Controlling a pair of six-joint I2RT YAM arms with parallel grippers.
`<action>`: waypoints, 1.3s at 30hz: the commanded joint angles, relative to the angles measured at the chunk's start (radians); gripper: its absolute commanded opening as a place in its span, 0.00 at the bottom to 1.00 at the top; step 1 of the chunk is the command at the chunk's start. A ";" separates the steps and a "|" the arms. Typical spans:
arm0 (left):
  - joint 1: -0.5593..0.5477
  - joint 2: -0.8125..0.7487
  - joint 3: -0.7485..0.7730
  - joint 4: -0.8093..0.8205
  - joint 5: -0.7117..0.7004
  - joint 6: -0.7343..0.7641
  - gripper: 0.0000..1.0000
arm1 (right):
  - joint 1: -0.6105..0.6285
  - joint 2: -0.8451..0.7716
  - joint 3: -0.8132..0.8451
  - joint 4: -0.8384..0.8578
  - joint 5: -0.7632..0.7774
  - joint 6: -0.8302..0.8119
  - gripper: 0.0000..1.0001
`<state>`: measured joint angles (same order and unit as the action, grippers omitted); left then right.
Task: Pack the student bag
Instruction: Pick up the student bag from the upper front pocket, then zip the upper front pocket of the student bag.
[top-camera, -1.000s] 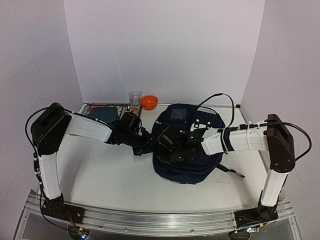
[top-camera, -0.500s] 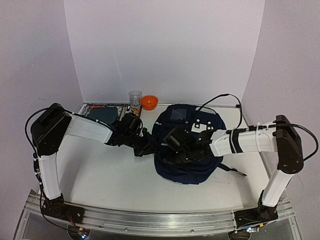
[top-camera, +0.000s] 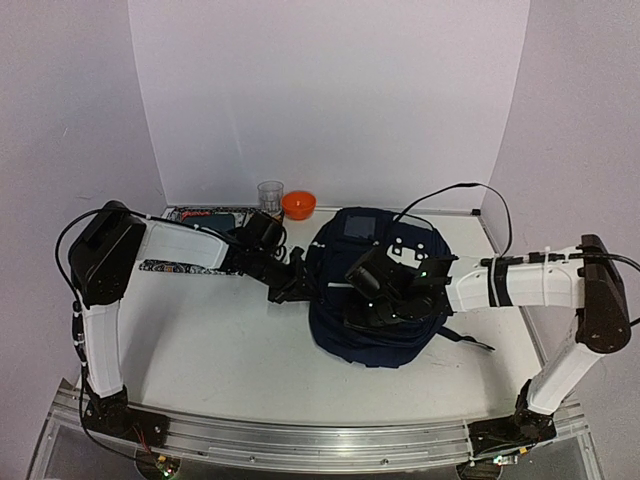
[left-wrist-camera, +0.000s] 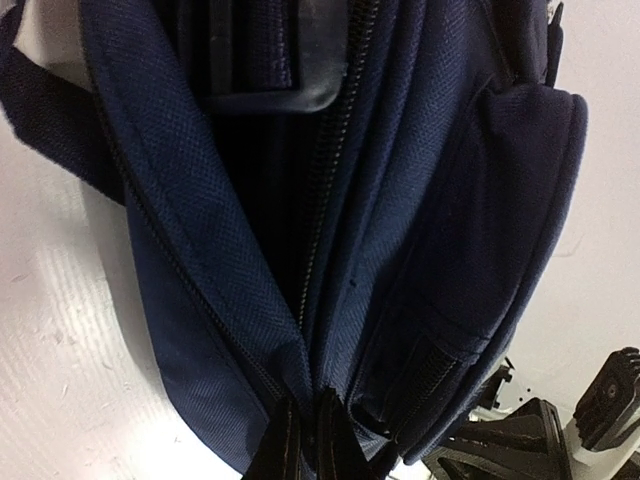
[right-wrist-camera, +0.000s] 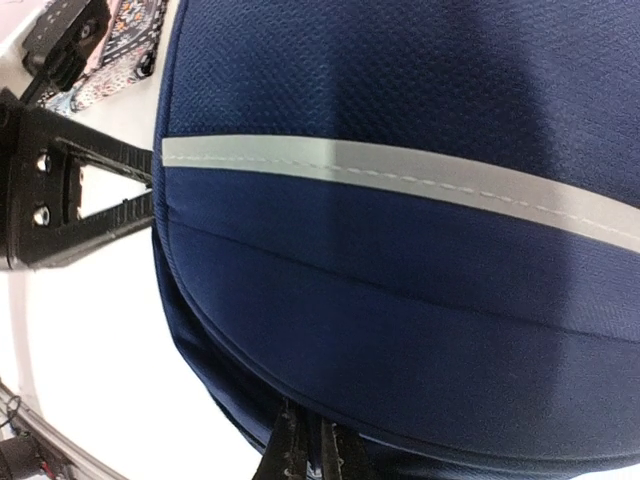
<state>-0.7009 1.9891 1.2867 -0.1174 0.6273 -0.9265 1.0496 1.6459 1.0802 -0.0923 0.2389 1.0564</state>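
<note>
The large navy-blue fabric backpack lay on the white table, right of centre and between the two arms. A small orange bowl and a clear glass tumbler stood well apart from it by the back wall. The left gripper had its fingers pressed together on a fold of cloth at the bag's left flank, right where the dark zip track ran down to them. The right gripper was likewise clamped flat and seemed to pinch the rounded edge of the bag below the thin white stripe, though how much cloth it held was hard to see. The step in hand looked like opening the main compartment. To do it well, both pinches would need to sit on opposite sides of the zip line and draw apart evenly, slightly upward, so the mouth gaped rather than the whole bag sliding. A thin bite of fabric could slip, and pulling along the zip instead of across it would only drag the bag sideways.
</note>
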 joint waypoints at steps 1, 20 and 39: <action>0.203 0.066 0.117 -0.092 -0.272 0.116 0.00 | 0.002 -0.075 -0.060 -0.534 0.063 -0.065 0.00; -0.050 -0.189 -0.137 0.223 -0.193 -0.224 0.00 | 0.000 0.159 0.263 -0.140 -0.029 0.048 0.15; -0.061 -0.214 -0.161 0.262 -0.201 -0.259 0.00 | 0.001 0.106 0.060 -0.096 0.018 0.172 0.14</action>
<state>-0.7654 1.8627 1.1156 0.0295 0.4221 -1.1711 1.0504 1.7870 1.1698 -0.0898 0.2058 1.2029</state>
